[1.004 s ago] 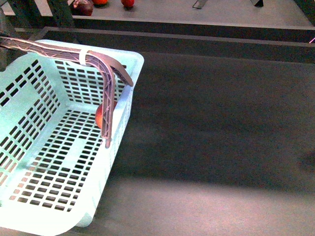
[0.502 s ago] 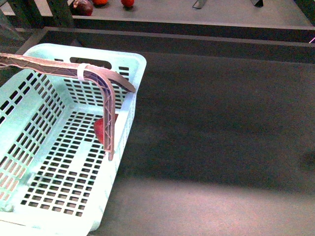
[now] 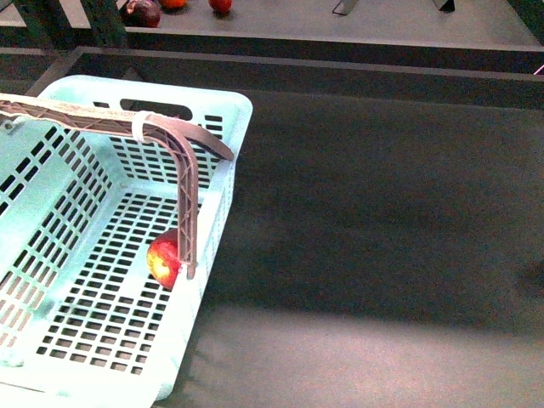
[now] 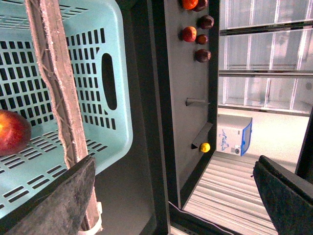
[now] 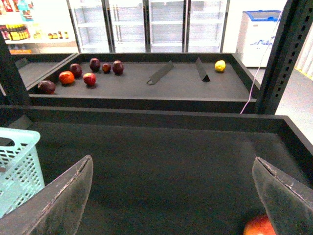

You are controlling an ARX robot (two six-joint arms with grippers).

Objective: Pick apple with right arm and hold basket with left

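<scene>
The light-blue slotted basket (image 3: 223, 183) stands at the left of the dark shelf; its brownish handle (image 3: 185, 183) arches over it. A red apple with a yellowish patch (image 3: 164, 259) lies inside against the basket's right wall, also showing in the left wrist view (image 4: 12, 132). My left gripper (image 4: 171, 205) is open and empty, one finger (image 4: 54, 200) beside the handle (image 4: 56, 83) above the basket (image 4: 115, 122). My right gripper (image 5: 171, 205) is open and empty over the bare shelf; a second red fruit (image 5: 259, 227) lies close to one finger (image 5: 286, 200). Neither gripper shows in the front view.
The shelf has a raised dark rim (image 3: 340, 68) at the back. Behind it, a second shelf holds a dark maroon fruit (image 3: 143, 12), red fruits (image 3: 221, 5), several more fruits (image 5: 78, 73), a yellow fruit (image 5: 220, 65) and angled dividers (image 5: 160, 72).
The basket has shifted a little to the right and settled. The apple inside has rolled toward the near side along the right wall.
</scene>
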